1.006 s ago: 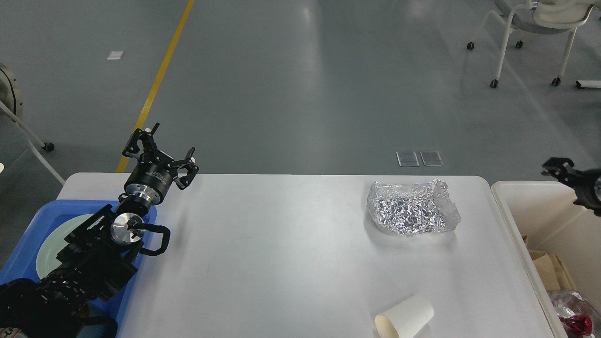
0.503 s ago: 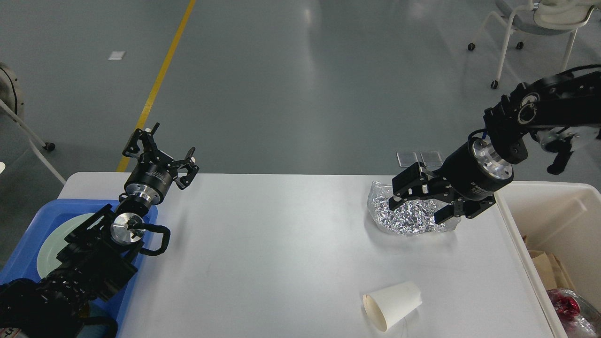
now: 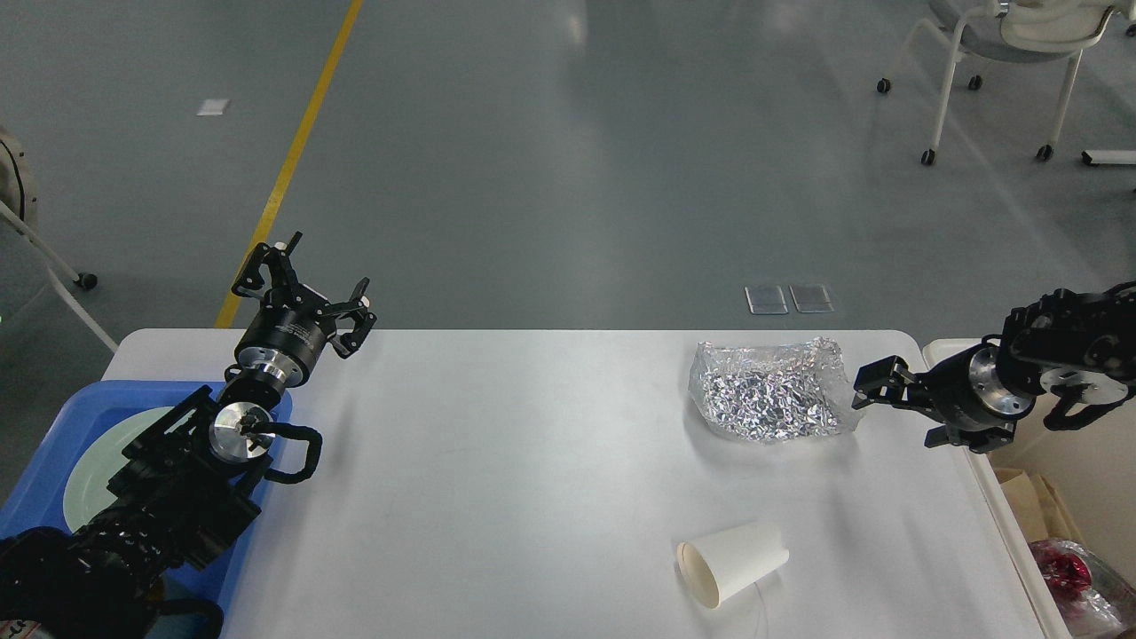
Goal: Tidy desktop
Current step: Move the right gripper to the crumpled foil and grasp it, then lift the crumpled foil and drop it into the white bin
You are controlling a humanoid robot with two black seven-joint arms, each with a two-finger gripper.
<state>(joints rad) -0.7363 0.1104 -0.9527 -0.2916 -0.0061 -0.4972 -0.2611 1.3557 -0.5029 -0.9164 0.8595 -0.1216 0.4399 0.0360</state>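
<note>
Two items remain on the table [image 3: 532, 479]: the right end effector [image 3: 874, 382], grip width unreadable, sits just at three o'clock of the crumpled foil [image 3: 770, 399], likely next to grasp, the paper cup [image 3: 732, 572] at six o'clock; the left end effector [image 3: 306, 288] hangs wide.

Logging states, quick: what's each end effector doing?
Left end effector: open, empty.
Right end effector: beside the foil; cannot tell.
</note>
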